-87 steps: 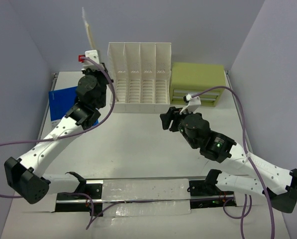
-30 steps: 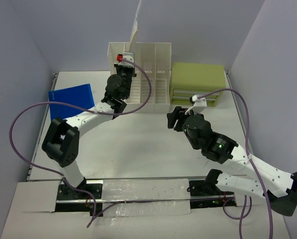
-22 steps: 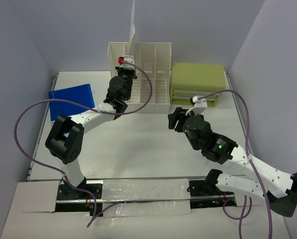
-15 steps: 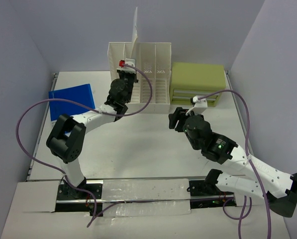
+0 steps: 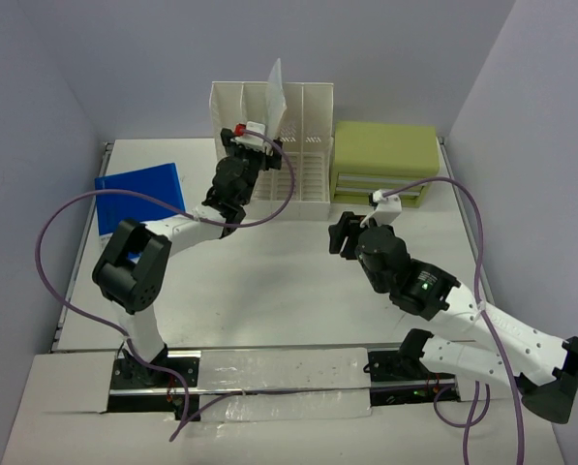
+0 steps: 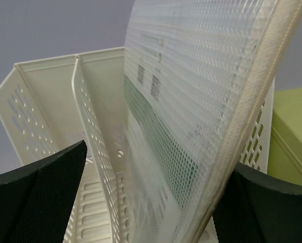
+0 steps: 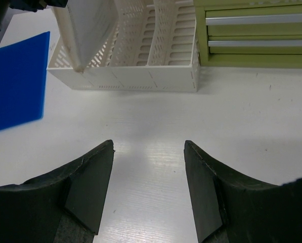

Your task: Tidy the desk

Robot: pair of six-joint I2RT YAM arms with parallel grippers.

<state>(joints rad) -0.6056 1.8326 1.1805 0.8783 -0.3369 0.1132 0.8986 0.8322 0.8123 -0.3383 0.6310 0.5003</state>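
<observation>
Here your left hand (image 6: 158, 157) stands open on both sides of the mesh pouch (image 6: 191, 101), which leans rightward in the file rack (image 5: 308, 145) at 12 o'clock. Withdraw straight back, avoiding its edge. Your right hand (image 7: 148, 167), open and empty, hovers over the white desk (image 5: 269, 281); a blue folder (image 5: 138, 194) lies at 10 o'clock, between grey walls (image 5: 76, 58).

Smooth desk (image 7: 242, 126); rack (image 7: 140, 79) probably plastic

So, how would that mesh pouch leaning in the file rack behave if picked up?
Probably light and fairly stiff: the pouch rises well above the rack without drooping, only bowing slightly. Apt to tip, since it leans.
</observation>
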